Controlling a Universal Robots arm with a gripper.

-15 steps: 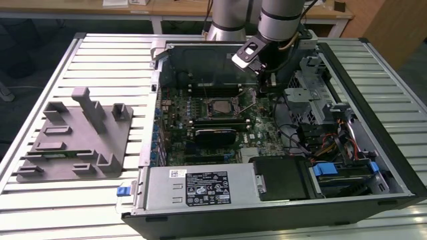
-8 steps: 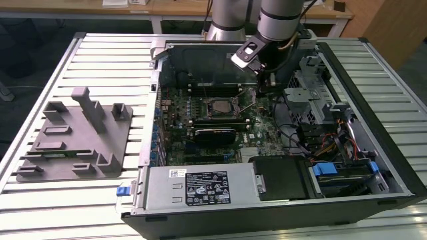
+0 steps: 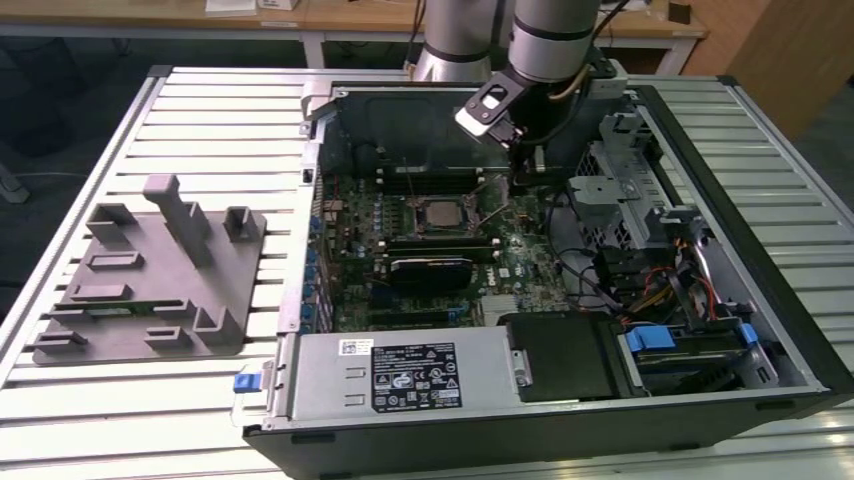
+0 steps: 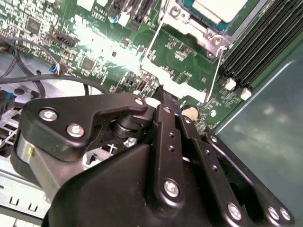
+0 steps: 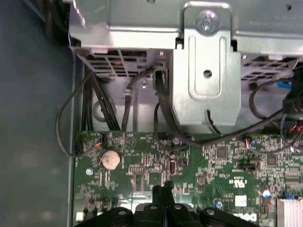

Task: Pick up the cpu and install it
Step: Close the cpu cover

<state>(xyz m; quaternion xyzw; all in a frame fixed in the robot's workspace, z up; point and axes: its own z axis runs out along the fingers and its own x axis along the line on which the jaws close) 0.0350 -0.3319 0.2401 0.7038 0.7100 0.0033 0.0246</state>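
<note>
While cpu [image 4: 220, 7] sits in socket [image 4: 187, 26], gripper [image 3: 523, 168] hangs low over motherboard [image 5: 142, 158] beside socket lever [image 4: 215, 71], fingers [image 5: 158, 194] pressed together, gripping nothing, inside open computer case [image 3: 767, 250] on tabletop [image 3: 200, 110].

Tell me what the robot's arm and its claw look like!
The arm is a fat round tube, shiny silver-grey with a darker band around it. A small whitish block sits near its wrist. In the second wrist view, the gripper is black all over: flat bars and rounded plates joined by shiny silver screws.
</note>
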